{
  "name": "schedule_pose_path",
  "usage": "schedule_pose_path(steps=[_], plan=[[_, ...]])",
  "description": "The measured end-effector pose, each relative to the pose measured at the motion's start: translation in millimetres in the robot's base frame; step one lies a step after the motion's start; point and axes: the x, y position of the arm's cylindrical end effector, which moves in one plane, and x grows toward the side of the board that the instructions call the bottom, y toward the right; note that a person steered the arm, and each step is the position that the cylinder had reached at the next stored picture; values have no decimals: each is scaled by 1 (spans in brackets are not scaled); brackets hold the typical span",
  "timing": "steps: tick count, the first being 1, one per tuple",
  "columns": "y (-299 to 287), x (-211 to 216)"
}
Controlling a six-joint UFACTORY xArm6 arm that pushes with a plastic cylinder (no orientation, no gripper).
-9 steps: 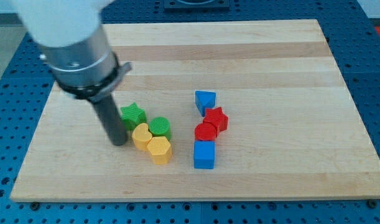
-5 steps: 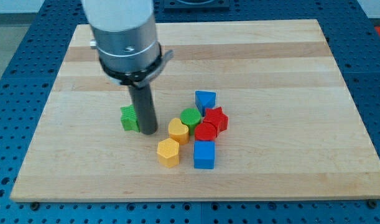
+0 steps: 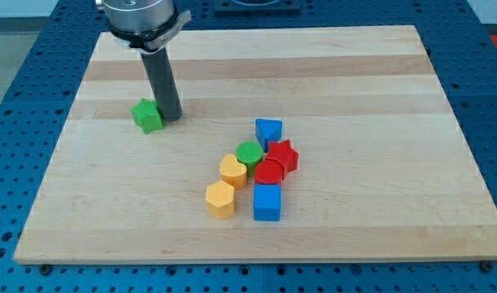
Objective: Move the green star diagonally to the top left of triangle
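The green star (image 3: 147,116) lies on the wooden board (image 3: 354,73), left of centre and toward the view's top. My tip (image 3: 171,119) stands just to the star's right, touching or almost touching it. The blue triangle (image 3: 268,131) sits well to the right of the star and a little lower, at the top of a cluster of blocks.
Below the triangle sit a red star (image 3: 284,155), a red round block (image 3: 269,172), a green round block (image 3: 249,153), a yellow heart (image 3: 233,171), a yellow hexagon (image 3: 220,199) and a blue cube (image 3: 267,202).
My tip swept right through the cluster, then moved up and left. The green star went up and left with it. The green round block and yellow blocks shifted right.
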Motion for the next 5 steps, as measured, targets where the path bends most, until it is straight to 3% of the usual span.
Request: schedule_pose_path(steps=[2, 3, 5], plan=[[54, 14], [13, 56], [-12, 61]])
